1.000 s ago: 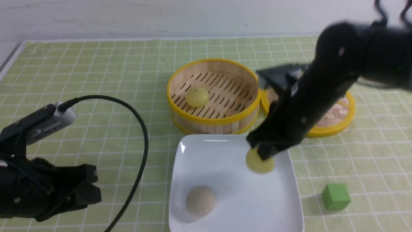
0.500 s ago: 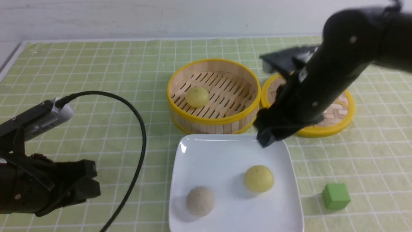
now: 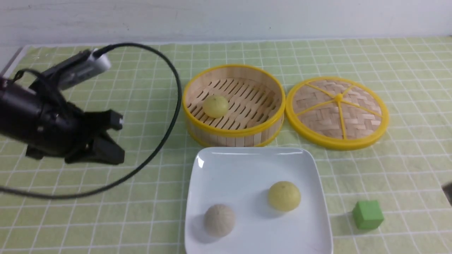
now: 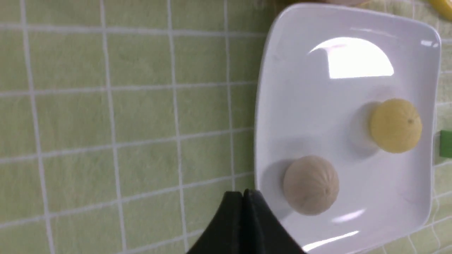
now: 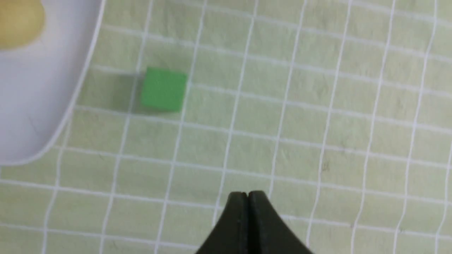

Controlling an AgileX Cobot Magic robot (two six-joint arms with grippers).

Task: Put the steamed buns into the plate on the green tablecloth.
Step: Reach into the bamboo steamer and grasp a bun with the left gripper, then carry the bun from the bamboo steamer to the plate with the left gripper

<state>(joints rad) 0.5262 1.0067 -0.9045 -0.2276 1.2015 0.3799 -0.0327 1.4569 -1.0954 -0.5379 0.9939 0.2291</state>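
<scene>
One pale yellow steamed bun [image 3: 284, 195] lies in the white square plate [image 3: 254, 162] on the green tablecloth [image 3: 106, 211], next to a grey-beige bun [image 3: 219, 219]. The other yellow bun [image 3: 216, 106] sits in the bamboo steamer basket [image 3: 233, 135] behind the plate. My left gripper [image 3: 118, 141] is shut and empty, raised left of the plate; its wrist view shows its tips [image 4: 243, 193] beside the plate [image 4: 282, 42], the grey-beige bun [image 4: 310, 185] and the yellow bun [image 4: 395, 125]. My right gripper [image 5: 247, 194] is shut and empty over bare cloth, right of the plate [image 5: 35, 106].
The steamer lid [image 3: 337, 113] lies right of the basket. A small green cube [image 3: 368, 214] sits right of the plate and shows in the right wrist view [image 5: 164, 89]. The left arm's cable [image 3: 169, 116] loops over the cloth left of the basket.
My right gripper let the yellow bun down onto the plate, then pulled away to the right, almost out of the front view. My left arm rose and moved farther back.
</scene>
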